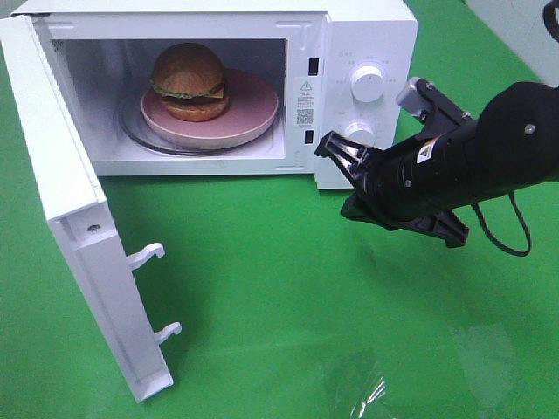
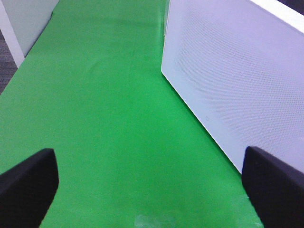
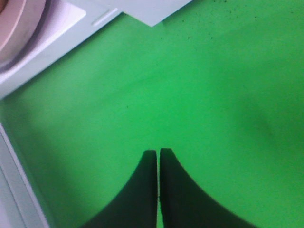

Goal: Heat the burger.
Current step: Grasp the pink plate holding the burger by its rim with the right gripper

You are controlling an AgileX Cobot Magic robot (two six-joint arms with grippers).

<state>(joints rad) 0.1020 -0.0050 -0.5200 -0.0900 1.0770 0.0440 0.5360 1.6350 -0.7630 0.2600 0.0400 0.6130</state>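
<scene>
The round burger (image 1: 189, 80), with its glossy golden-brown bun, green lettuce frill and dark patty, is sitting inside the cavity of the white boxy microwave oven (image 1: 367, 35). It is resting on a round pink plate (image 1: 258, 109), which is lying on the clear glass turntable (image 1: 131, 133). The burger is sitting toward the left of the plate, not dead centre, but well within the rim. I judge the loading done, since the food is where the heat will reach it.

The white hinged door (image 1: 65, 218) is hanging wide open to the left, its latch hooks (image 1: 148, 255) pointing out over the green cloth tabletop (image 1: 288, 288). That seems to be what is holding up the heating. Closing the door and then turning a dial look like the steps left.

The black right end effector (image 1: 327, 147) is hovering in front of the control panel, just beside the lower white round dial (image 1: 358, 133). Whether it is touching the dial I cannot tell. Its forearm is reaching in from the right and angling down toward the oven. Its two fingers are pressing together with nothing between them.

The left end effector (image 2: 148, 156) is not showing from above. Its own camera is showing its fingers spread wide and holding nothing. It is hanging well above the cloth alongside a white dotted panel (image 2: 247, 80), which I take to be the door's outer face. That looks a sensible spot for pushing the door shut.
</scene>
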